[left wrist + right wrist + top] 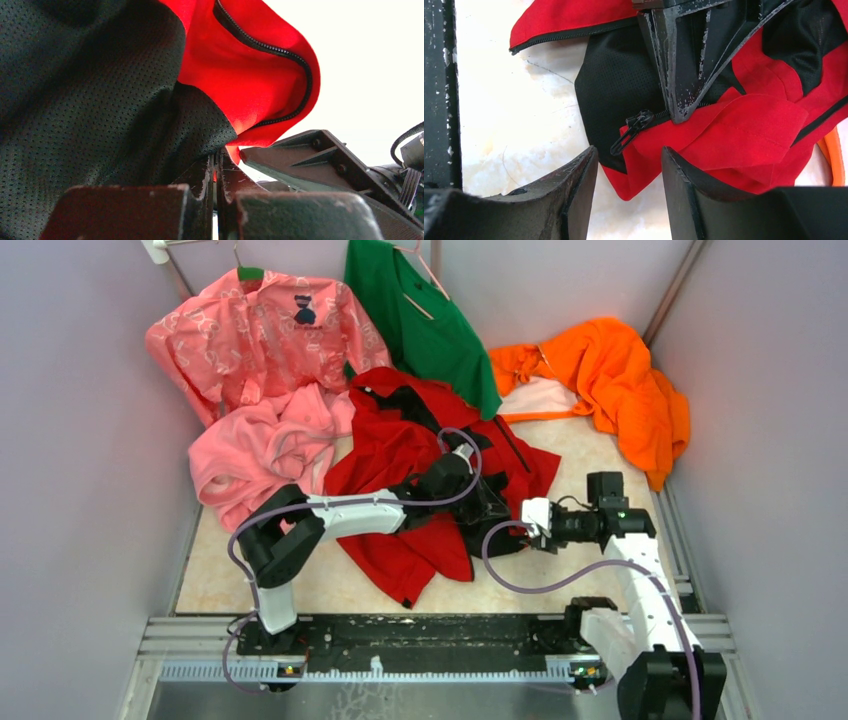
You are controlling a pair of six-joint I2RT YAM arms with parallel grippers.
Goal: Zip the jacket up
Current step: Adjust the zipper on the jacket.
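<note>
The red jacket [400, 450] sprawls open in the middle of the table [575, 445], dark lining showing. The left gripper [216, 161] is pinched shut on its front edge, with red cloth between the fingers, right beside the zipper pull [631, 131]. The right gripper [629, 152] hangs near that pull with its jaws apart, holding nothing. From above, the left arm [350, 512] covers the zipper's lower end — I can't tell whether the two halves meet.
</note>
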